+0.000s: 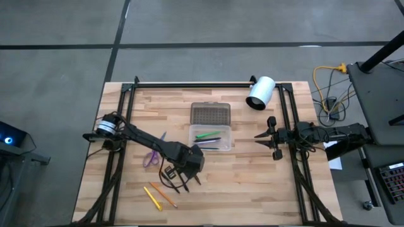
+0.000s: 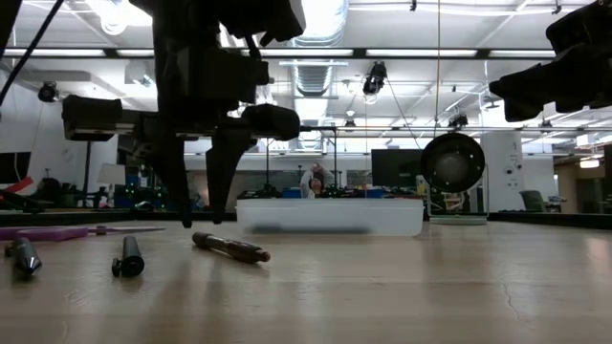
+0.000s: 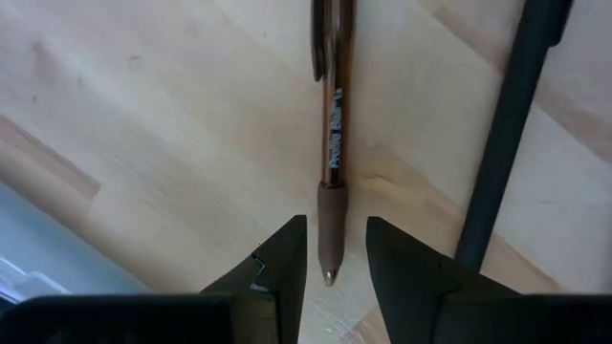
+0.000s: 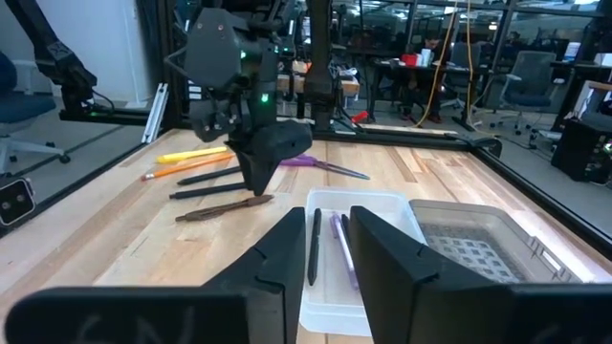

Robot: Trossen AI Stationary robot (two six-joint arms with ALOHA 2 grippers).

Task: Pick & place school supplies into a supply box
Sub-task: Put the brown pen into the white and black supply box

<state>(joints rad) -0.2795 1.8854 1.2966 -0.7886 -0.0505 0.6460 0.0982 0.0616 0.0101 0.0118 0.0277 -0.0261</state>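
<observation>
The box, open with pens inside, lies beyond the left gripper. The wrist view shows those fingers parted astride a brown pen; overhead it's hidden. The right gripper, unclenched, holds nothing beside the box.

The floor is grey concrete, crossed by dark seams at twelve and eleven o'clock. A yellow cable coils at two o'clock. In the low view, ceiling lights and ducts hang overhead; office chairs stand beyond the wooden table.
</observation>
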